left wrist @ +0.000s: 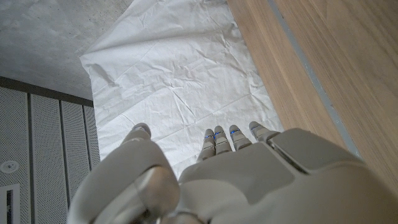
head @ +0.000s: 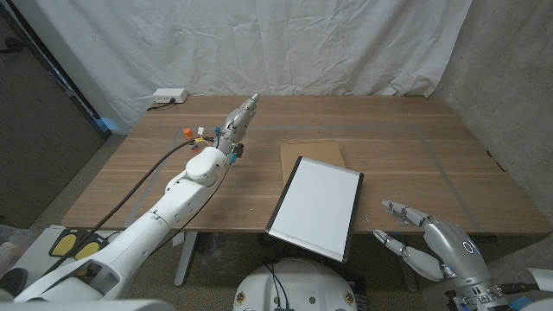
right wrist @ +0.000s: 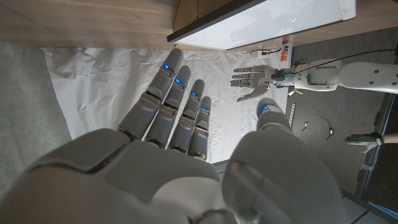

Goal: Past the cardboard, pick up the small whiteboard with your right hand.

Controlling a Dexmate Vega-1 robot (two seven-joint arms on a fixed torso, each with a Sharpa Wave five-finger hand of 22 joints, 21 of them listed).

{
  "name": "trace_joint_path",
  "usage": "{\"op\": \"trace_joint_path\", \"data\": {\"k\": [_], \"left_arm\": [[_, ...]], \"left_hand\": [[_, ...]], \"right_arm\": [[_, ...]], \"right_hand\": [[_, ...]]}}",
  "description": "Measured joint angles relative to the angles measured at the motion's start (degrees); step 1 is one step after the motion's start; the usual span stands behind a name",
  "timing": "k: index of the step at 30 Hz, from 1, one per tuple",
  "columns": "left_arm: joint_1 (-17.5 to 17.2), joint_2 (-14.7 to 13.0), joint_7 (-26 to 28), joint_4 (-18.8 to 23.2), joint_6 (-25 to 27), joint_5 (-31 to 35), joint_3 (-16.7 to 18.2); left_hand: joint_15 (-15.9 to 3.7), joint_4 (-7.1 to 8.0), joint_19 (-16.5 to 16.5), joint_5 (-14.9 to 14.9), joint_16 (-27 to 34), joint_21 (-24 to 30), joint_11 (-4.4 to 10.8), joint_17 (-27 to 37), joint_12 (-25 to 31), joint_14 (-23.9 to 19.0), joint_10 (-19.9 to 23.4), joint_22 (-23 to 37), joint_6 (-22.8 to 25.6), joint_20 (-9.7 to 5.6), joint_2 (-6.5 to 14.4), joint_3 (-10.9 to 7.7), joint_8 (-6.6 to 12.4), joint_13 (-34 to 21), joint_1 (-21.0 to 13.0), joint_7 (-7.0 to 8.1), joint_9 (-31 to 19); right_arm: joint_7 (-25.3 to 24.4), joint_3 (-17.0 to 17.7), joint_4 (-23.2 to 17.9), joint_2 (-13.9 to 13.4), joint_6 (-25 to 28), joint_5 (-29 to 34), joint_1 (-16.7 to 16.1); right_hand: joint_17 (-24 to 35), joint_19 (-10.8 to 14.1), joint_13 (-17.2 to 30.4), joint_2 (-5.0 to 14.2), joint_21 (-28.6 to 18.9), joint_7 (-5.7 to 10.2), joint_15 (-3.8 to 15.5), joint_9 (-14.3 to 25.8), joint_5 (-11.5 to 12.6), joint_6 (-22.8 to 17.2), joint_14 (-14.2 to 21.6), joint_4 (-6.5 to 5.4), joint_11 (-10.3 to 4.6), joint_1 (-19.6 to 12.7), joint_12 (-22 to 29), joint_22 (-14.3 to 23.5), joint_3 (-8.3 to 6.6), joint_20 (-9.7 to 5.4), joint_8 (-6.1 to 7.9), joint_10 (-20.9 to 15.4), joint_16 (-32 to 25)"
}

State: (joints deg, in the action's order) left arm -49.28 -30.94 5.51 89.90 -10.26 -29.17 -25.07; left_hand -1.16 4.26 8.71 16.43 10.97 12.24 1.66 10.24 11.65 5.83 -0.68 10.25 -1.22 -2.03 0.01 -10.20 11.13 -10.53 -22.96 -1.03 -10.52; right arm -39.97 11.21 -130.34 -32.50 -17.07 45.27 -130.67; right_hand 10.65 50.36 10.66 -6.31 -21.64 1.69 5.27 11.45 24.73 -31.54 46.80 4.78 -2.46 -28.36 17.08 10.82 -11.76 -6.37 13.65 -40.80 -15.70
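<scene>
Nothing done yet: right robot hand (head: 432,242) empty, fingers spread, off the worktop (head: 406,130) edge near the untouched whiteboard (head: 316,206); reach and grasp remain.

Whiteboard (head: 316,206): white face, black frame. Cardboard (head: 313,155): plain brown. Table (head: 406,142): brown wood grain. Backdrop sheet (head: 285,47): white, creased. Both hands: light grey, left hand (head: 240,118), right hand (head: 425,238).

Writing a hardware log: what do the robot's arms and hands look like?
Both arms have smooth white shells. The left arm carries a black cable and coloured tags near the wrist. The left hand and right hand are silver-grey, with small blue lights on the right hand's fingers.
</scene>
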Motion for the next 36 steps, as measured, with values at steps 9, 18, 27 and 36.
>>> {"op": "trace_joint_path", "data": {"k": [9,18,27,36], "left_arm": [[0.1,0.0,-0.6,-1.3,-0.4,-0.6,0.2],[0.7,0.2,-1.3,-2.8,-0.8,-1.1,0.4],[1.5,0.6,-2.4,-4.8,-1.5,-1.6,0.4],[2.5,0.9,-3.4,-6.7,-1.7,-2.0,0.4]], "left_hand": [[0.0,-0.15,0.0,-0.3,0.0,0.0,0.0,0.0,0.0,0.0,0.0,0.0,0.0,0.0,0.0,0.33,0.0,0.0,0.0,0.0,0.0],[0.0,-0.1,0.0,-0.3,0.0,0.0,0.0,0.0,0.0,0.0,0.0,0.0,0.0,0.0,0.0,0.39,0.0,0.0,0.0,0.0,0.0],[0.0,-0.1,0.0,-0.3,0.0,0.0,0.0,0.0,0.0,0.0,0.0,0.0,0.0,0.0,0.0,0.39,0.0,0.0,0.0,0.0,0.0],[0.0,-0.09,0.0,-0.3,0.0,0.0,0.0,0.0,0.0,0.0,0.0,0.0,0.0,0.0,0.0,0.39,0.0,0.0,0.0,0.0,0.0]], "right_arm": [[8.9,1.1,-1.8,2.8,-2.1,-7.8,0.4],[18.7,1.9,-5.1,6.0,-0.4,-14.6,0.7],[26.6,2.0,-8.4,8.2,4.0,-20.5,1.2],[32.3,1.2,-12.0,9.3,12.1,-25.0,1.5]], "right_hand": [[0.0,5.7,0.0,0.68,-1.5,0.56,1.87,0.0,-1.4,-6.4,6.8,-0.44,-0.57,0.7,1.0,0.0,0.44,-1.66,1.3,-5.6,-0.7],[0.0,12.4,0.0,1.67,-2.8,1.12,5.72,0.2,-3.7,-11.7,15.8,-0.47,-1.58,1.0,1.6,0.0,0.95,-4.74,1.89,-11.8,-1.1],[-0.3,16.2,0.0,2.19,-3.9,0.43,7.01,0.2,-5.0,-13.0,20.6,-0.47,-1.53,1.0,2.0,0.0,0.95,-6.09,1.6,-14.8,-1.1],[-0.3,17.9,0.0,2.18,-3.9,-0.11,6.07,0.1,-6.0,-13.6,21.7,-0.7,-0.58,1.0,2.0,-0.1,1.65,-5.8,1.38,-15.7,-1.1]]}}
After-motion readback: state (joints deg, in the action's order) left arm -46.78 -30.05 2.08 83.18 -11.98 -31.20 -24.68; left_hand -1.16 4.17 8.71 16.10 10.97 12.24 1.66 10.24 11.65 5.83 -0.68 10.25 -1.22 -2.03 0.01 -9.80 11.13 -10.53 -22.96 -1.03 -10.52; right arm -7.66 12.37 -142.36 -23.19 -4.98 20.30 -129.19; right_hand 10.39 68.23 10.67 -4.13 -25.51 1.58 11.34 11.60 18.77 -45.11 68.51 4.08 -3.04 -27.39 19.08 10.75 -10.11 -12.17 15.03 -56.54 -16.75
